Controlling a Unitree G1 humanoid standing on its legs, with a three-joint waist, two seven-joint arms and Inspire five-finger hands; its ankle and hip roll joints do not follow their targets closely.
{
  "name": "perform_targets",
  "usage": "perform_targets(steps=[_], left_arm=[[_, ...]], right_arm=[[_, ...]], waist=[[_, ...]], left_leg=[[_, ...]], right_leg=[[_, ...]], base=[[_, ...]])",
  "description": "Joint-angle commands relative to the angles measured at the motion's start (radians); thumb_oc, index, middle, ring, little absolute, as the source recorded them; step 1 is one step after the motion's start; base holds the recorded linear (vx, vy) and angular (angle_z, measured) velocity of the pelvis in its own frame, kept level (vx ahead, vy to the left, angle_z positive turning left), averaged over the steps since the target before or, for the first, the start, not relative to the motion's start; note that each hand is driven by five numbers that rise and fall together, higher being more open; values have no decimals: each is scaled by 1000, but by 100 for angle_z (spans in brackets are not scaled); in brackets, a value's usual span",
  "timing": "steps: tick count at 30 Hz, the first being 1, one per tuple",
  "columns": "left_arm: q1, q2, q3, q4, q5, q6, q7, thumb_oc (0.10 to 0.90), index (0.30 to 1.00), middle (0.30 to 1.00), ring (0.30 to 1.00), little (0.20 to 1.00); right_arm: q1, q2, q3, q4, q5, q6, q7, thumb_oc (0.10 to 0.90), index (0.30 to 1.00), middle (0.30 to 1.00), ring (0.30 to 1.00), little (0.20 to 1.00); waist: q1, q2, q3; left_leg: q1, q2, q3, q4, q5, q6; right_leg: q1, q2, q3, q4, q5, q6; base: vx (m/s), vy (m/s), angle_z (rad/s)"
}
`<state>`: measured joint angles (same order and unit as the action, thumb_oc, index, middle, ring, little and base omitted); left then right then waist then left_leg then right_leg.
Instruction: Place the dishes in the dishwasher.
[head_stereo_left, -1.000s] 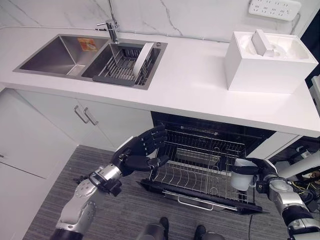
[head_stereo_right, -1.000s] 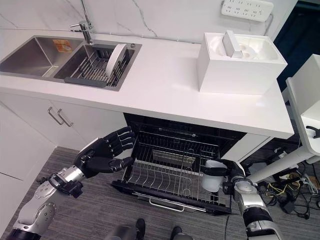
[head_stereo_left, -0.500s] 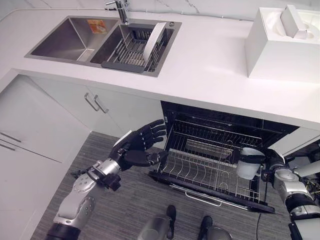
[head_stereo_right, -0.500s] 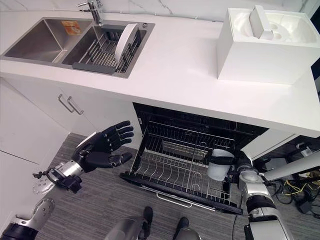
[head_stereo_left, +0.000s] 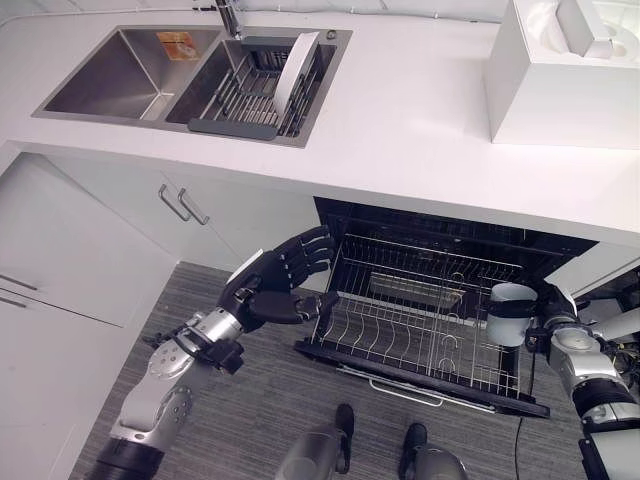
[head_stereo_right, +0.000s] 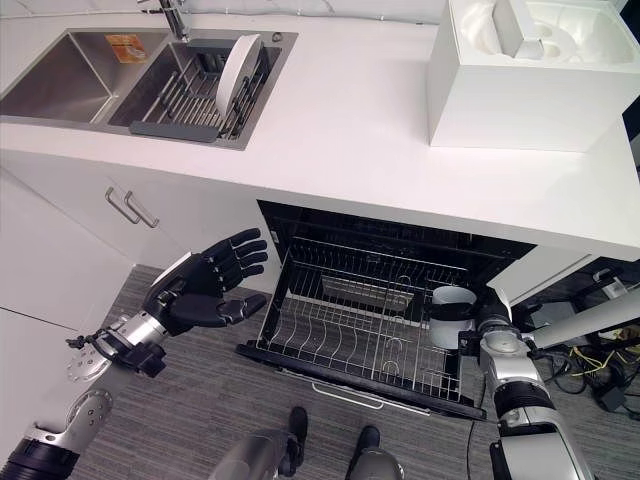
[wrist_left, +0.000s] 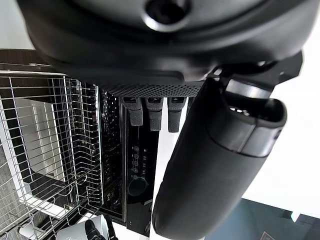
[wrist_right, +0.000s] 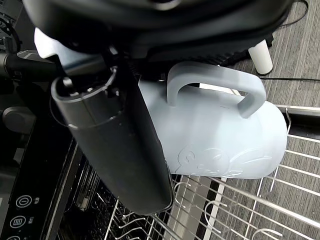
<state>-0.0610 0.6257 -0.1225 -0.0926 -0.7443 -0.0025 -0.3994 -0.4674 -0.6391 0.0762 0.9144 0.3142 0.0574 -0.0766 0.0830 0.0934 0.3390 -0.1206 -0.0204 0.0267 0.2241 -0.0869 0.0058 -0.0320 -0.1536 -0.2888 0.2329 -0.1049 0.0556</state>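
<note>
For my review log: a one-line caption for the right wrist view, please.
Right hand grips a pale blue mug by its body above the dishwasher rack.

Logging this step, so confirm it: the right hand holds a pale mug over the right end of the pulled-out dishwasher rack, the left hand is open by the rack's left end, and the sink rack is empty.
One thing is wrong: the sink rack is not empty. A white plate stands on edge in it, as the left eye view shows. The rest holds: the right hand grips the pale mug over the right end of the dishwasher rack, and the left hand is open at its left end.
</note>
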Motion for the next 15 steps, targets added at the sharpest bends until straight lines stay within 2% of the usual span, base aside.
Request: perform_targets(steps=[1, 15], left_arm=[[-52, -16, 18, -143, -74, -124, -12, 800, 900, 900, 900, 900], [-51, -29, 22, -128, -68, -107, -32, 800, 900, 900, 900, 900]], right_arm=[[-93, -107, 30, -49, -31, -80, -44, 800, 900, 900, 900, 900], [-82, -102, 31, -108, -6, -67, 0, 800, 900, 900, 900, 900]], waist=[[-5, -4, -68], [-9, -22, -78]], left_leg=[[-7, 167, 83, 76, -98, -74], [9, 170, 89, 76, -108, -72]], right_leg=[[-74, -38, 20, 67, -89, 23], [-69, -32, 31, 67, -91, 25]], base=[[0, 0, 0], [0, 0, 0]])
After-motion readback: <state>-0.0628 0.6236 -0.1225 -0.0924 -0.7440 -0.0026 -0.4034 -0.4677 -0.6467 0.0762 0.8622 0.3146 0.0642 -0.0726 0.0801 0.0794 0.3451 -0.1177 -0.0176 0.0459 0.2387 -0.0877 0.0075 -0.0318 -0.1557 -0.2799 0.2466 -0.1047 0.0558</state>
